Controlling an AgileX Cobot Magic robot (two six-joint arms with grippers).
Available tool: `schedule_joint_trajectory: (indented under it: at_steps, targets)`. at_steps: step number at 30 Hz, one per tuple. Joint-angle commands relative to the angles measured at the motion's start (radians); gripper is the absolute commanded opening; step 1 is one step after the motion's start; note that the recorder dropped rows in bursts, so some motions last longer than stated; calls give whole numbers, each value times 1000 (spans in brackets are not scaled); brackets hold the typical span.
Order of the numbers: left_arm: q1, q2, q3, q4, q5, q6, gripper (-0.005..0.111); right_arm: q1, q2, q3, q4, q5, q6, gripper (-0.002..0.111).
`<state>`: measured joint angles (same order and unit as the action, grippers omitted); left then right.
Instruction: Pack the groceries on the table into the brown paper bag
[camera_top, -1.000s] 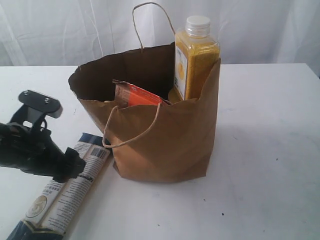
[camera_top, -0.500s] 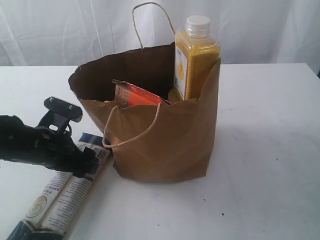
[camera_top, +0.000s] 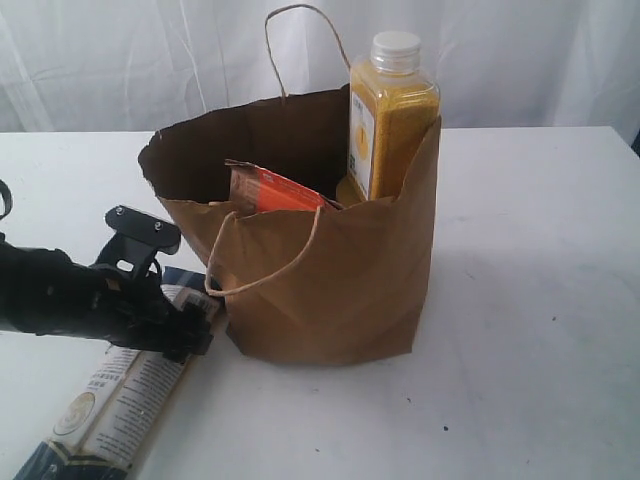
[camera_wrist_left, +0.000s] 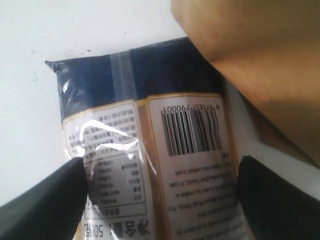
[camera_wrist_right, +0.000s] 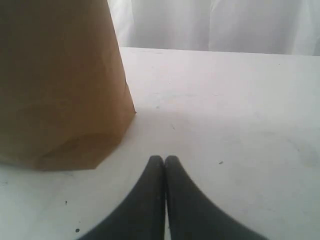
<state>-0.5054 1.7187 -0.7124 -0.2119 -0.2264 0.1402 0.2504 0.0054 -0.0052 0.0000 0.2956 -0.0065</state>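
**Left gripper (camera_wrist_left: 160, 172) spread over the long navy-cream packet (camera_top: 118, 400) on the table (camera_top: 520, 300).**
Its fingers (camera_wrist_left: 45, 195) stood apart, one at each side of the packet; contact could not be made out. The packet lay flat beneath them, its long axis running back under the low, near-level arm and its navy end just ahead, beside the brown paper bag (camera_top: 330, 290). Its rear end was cut off. The right gripper (camera_wrist_right: 164, 161) was closed on nothing.

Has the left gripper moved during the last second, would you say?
Yes: the left gripper has crept rightward over the long packet, closer to the brown paper bag.
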Motion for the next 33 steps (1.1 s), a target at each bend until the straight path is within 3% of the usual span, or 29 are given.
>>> schedule_joint_trajectory:
  at_steps: [1, 9, 12, 15, 16, 27, 33]
  targets:
    - [-8, 40, 0, 0, 23, -6, 82, -4, -5, 5, 0, -6, 13, 0]
    - [-4, 130, 0, 0, 48, -4, 79, -4, -5, 5, 0, -6, 13, 0]
    - [-4, 148, 0, -4, 79, -4, 57, -4, -5, 5, 0, -6, 13, 0]
    - [-4, 148, 0, -4, 128, -6, 20, -4, -5, 5, 0, -6, 13, 0]
    - [-4, 148, 0, -4, 149, -6, 2, -4, -5, 5, 0, -6, 13, 0]
    - [8, 58, 2, -2, 292, -5, 0, -4, -5, 5, 0, -6, 13, 0]
    - [84, -88, 2, 6, 370, -5, 0, -4, -5, 5, 0, -6, 13, 0]
